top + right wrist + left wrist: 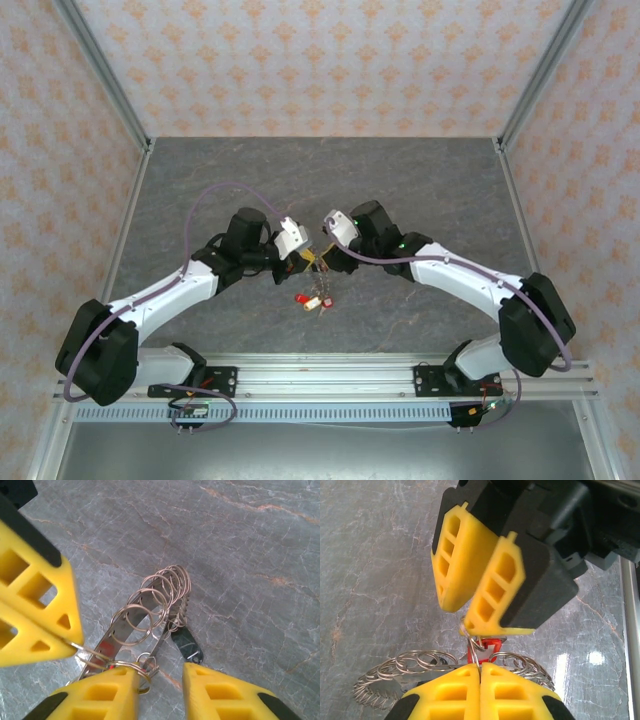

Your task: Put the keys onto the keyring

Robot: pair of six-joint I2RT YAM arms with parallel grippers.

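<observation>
- Nearest the arm bases, the small metal keys with red plastic tags [305, 298] dangle in a bunch below the two hands. They hang over the grey marbled bench [200, 180]; I cannot tell whether the lowest ones touch it.
- Just above them, the left hand [480, 672] has its yellow fingers pressed together. They are clamped on a thin grey wire that I take to be the metal hoop keyring [478, 656]. The wire rises straight out of the fingertips, with one red tag right behind it.
- The right hand [160, 672] meets it tip to tip, fingers apart with nothing between them. A small silvery split ring [142, 672] lies against the finger on the left of its wrist view, and the left hand's tips sit just beside that finger.
- Beyond the right fingertips, a row of small silvery wire loops [160, 592] runs away along a slim perforated metal strip [107, 640]. Its long axis points forward and slightly right. A dark oval-tagged key [188, 645] hangs at the near end, closest to the open gap.
- As I judge it, the right hand is the free one. The next key lies straight ahead of it, and the clamped hoop is just to one side.
</observation>
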